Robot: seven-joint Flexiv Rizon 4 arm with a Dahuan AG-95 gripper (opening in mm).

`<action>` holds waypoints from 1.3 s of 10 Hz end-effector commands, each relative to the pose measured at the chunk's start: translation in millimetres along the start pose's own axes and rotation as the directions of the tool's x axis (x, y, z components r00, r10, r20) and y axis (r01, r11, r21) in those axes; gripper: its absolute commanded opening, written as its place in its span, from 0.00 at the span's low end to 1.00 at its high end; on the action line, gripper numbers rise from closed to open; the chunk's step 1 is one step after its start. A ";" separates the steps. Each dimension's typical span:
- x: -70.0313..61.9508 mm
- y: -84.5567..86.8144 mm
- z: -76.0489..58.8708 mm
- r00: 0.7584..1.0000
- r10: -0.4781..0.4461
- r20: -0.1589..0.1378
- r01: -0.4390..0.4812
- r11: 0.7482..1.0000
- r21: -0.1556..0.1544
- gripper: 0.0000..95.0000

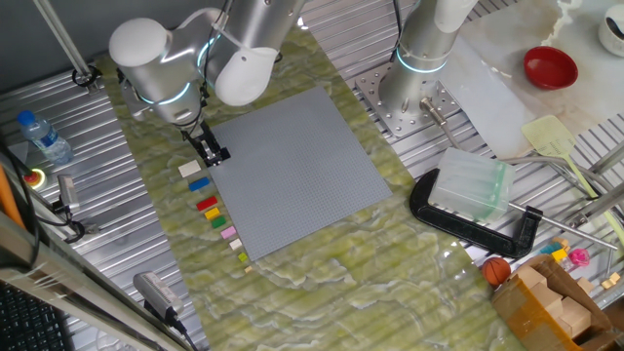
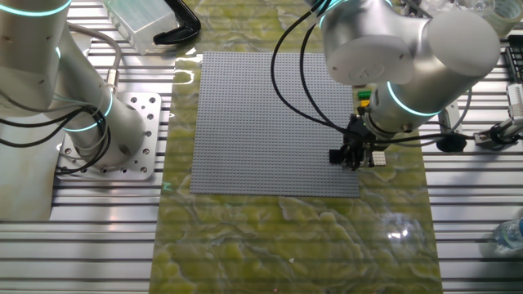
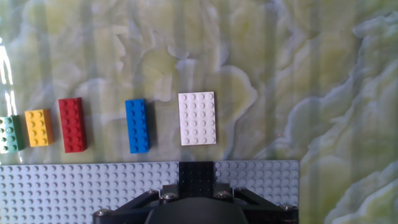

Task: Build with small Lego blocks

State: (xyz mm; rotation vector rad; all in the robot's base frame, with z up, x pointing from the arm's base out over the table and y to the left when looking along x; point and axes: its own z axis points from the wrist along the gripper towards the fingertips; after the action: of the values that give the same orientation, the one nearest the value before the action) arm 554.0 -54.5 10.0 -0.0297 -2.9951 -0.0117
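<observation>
Hand view, bottom centre: black two-finger gripper (image 3: 197,186) clamped on a small black studded plastic brick (image 3: 197,173), at the edge of the large flat grey studded baseplate (image 3: 74,186). Above it on marbled green mat (image 3: 298,74): 1 cream-white brick (image 3: 197,118), blue (image 3: 137,126), red (image 3: 72,124), yellow (image 3: 38,127); green brick (image 3: 7,134) cut off at left edge.

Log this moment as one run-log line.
claw: shut on black block | over baseplate edge | white block, blue block on mat
</observation>
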 end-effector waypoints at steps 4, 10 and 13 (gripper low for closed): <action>-1.3 -0.1 16.6 1.000 0.001 0.003 -0.001 1.000 -0.001 0.00; -1.1 0.1 16.3 1.000 -0.006 0.014 0.007 1.000 -0.007 0.20; -1.1 0.1 16.2 1.000 -0.012 0.018 0.013 1.000 -0.006 0.40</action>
State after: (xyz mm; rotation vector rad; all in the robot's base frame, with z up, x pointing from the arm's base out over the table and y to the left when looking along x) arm 553.6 -53.6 8.7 -0.0094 -3.0100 -0.0208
